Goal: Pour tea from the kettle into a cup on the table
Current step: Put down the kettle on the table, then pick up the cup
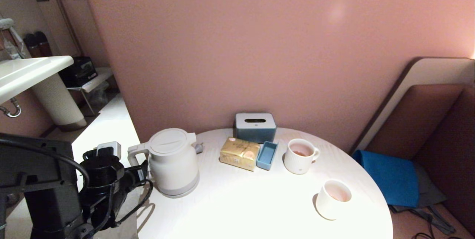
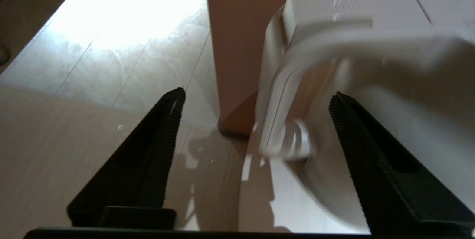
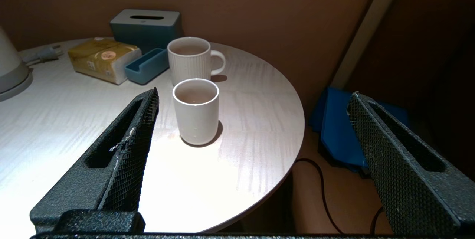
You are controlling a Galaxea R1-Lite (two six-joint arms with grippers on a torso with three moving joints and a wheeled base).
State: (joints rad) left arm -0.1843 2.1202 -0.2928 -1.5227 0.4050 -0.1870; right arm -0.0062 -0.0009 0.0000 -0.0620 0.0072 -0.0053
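The white kettle [image 1: 172, 161] stands upright at the left edge of the round white table [image 1: 241, 202], lid on, loop handle toward my left arm. My left gripper [image 2: 258, 94] is open, and the kettle's handle [image 2: 274, 113] passes between its fingers without either pad touching it; in the head view the left gripper [image 1: 138, 174] sits just left of the handle. The plain white cup [image 1: 334, 194] stands near the table's front right with pale reddish tea [image 3: 195, 96] in it. My right gripper [image 3: 253, 94] hangs open over the table's right edge, holding nothing.
A ribbed mug [image 1: 300, 155] with liquid, a blue tray [image 1: 267, 154], a yellow packet [image 1: 239, 153] and a grey-blue tissue box [image 1: 255, 127] line the table's back. The pink wall is right behind. A blue cushion [image 1: 389, 176] lies to the right, a washbasin [image 1: 29, 72] to the left.
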